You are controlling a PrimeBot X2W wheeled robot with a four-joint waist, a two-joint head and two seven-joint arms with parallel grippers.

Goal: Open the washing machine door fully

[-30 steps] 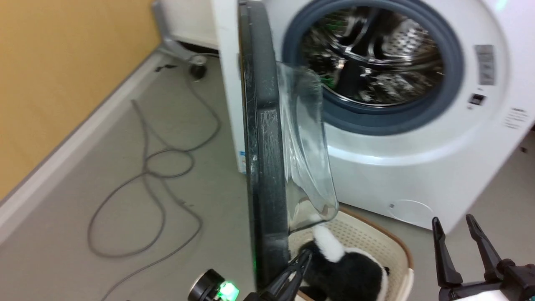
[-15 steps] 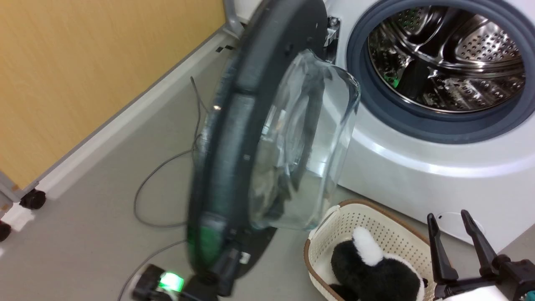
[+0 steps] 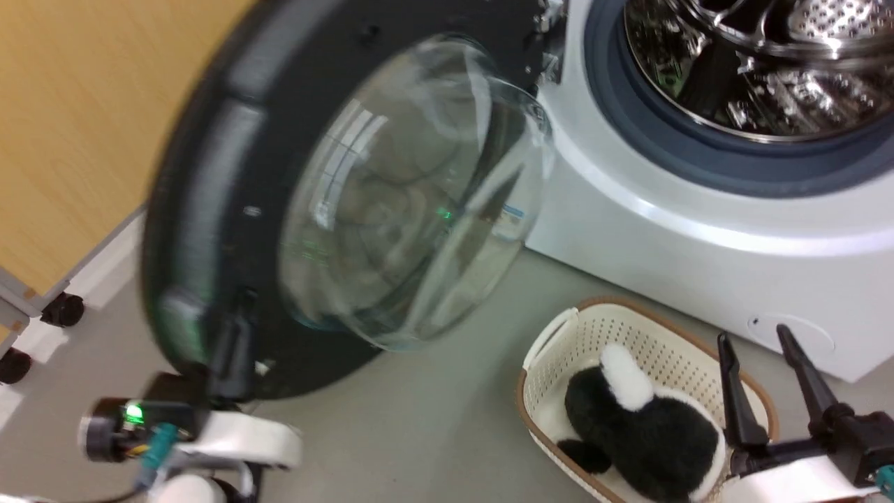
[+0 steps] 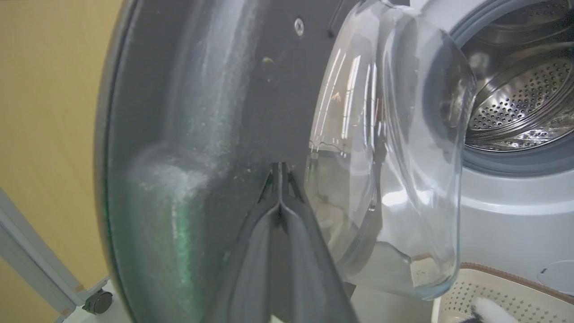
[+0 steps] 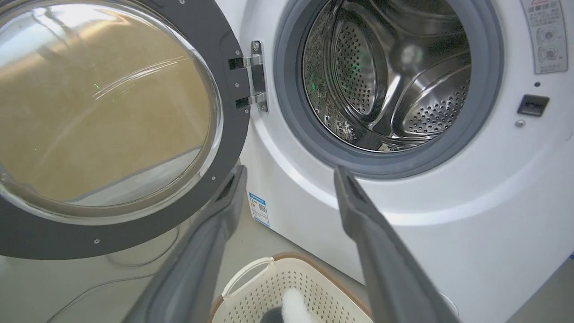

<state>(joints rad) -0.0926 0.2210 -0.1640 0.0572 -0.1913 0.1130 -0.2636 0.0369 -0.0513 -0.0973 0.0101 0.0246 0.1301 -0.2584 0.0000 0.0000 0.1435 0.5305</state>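
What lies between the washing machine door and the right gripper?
In the head view, a cream basket holding a black-and-white plush toy stands on the floor between the washing machine door and the right gripper.

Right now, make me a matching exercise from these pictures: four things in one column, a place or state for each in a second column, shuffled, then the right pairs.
Things
1. door
2. left gripper
3. right gripper
4. soft toy

Places or states
A. lying in the basket
B. fingers apart, holding nothing
C. open, turned away from the drum
D. fingers together, at the door's dark inner side

Pairs: 1-C, 2-D, 3-B, 4-A
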